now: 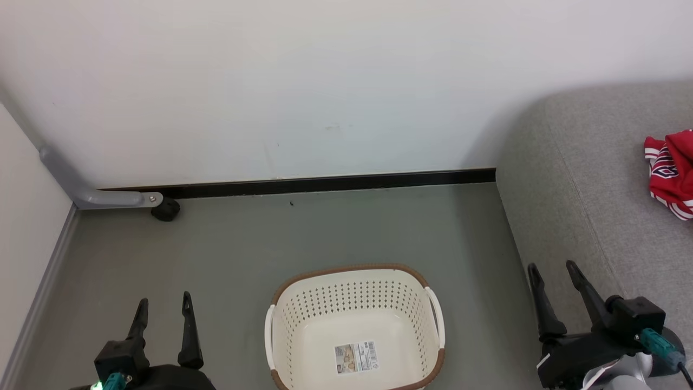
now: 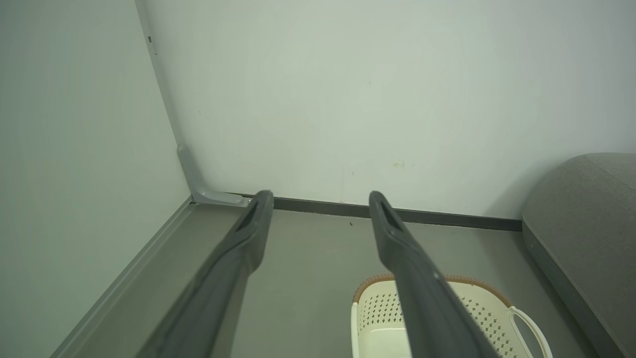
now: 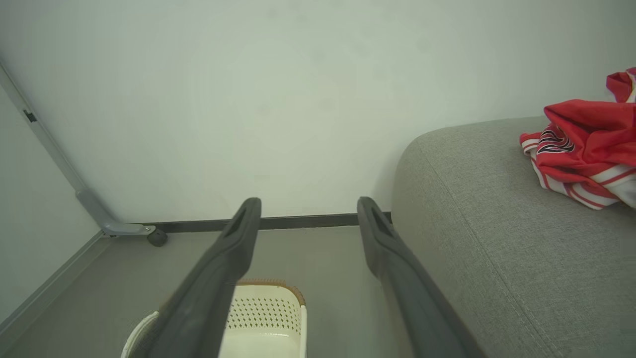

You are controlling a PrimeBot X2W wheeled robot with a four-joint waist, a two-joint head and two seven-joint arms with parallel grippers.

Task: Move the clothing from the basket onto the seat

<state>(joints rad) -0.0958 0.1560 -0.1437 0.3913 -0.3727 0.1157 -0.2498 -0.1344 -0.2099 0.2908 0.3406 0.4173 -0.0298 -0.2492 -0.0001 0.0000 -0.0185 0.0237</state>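
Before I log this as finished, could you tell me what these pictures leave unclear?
- Red fabric clothing with white striped trim on the light-grey upholstered sofa: cut by the right edge, head and right wrist views; garment count unclear.
- Cream perforated plastic basket: near end cut by the head view's bottom edge.
- Its sticker label: print too small, head view.

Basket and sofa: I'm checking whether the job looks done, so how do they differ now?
The basket is cream perforated plastic; the sofa is grey fabric. The basket holds just a sticker; the sofa carries the red clothing. The basket is far smaller than the sofa. Both sit on the grey floor.
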